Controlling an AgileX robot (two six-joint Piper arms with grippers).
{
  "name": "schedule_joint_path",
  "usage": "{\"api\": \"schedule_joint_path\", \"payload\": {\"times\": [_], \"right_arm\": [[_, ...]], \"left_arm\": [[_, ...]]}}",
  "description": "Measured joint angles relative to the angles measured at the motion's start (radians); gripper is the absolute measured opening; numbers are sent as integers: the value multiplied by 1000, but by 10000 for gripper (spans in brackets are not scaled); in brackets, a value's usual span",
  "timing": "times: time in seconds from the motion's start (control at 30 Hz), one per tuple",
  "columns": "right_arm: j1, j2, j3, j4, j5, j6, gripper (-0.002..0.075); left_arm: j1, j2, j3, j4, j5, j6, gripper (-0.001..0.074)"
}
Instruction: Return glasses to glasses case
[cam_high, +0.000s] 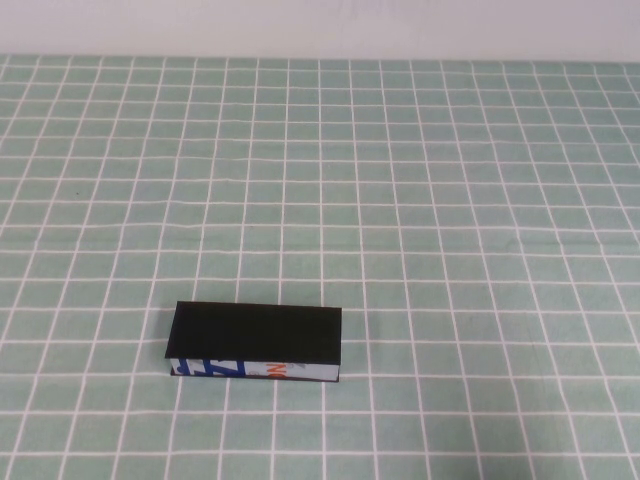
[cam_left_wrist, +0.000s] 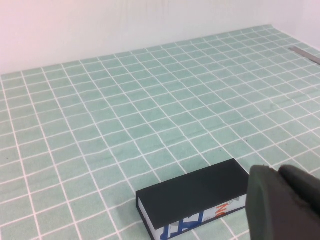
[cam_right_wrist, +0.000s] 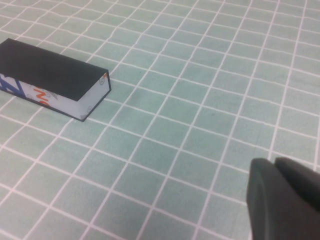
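Observation:
The glasses case (cam_high: 255, 332) lies shut on the green checked cloth, near the front and left of the middle, with its white printed edge facing me. It also shows in the left wrist view (cam_left_wrist: 195, 192) and in the right wrist view (cam_right_wrist: 47, 70). The glasses are not in view. Neither arm shows in the high view. My left gripper (cam_left_wrist: 277, 172) is shut and empty, held high above the table. My right gripper (cam_right_wrist: 274, 162) is shut and empty, held over bare cloth well away from the case.
The green cloth with white grid lines (cam_high: 450, 200) covers the whole table. A white wall (cam_high: 320, 25) runs along the far edge. A grey metal strip (cam_left_wrist: 305, 55) lies at the cloth's edge in the left wrist view.

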Motion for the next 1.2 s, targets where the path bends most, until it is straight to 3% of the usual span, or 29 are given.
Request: {"api": "schedule_joint_path", "payload": {"times": [0.2,0.47,0.63,1.03,1.2], "right_arm": [[0,0,0,0,4,0,-13],[0,0,0,0,4,0,-13],[0,0,0,0,4,0,-13],[0,0,0,0,4,0,-13],[0,0,0,0,4,0,-13]], "left_arm": [[0,-70,100,43,-75,0,-2],[2,-245,440,400,-544,-6,-2],[19,-283,618,432,-729,-24,-2],[21,-285,648,421,-455,-245,-2],[21,-285,648,440,-433,-283,-2]]}}
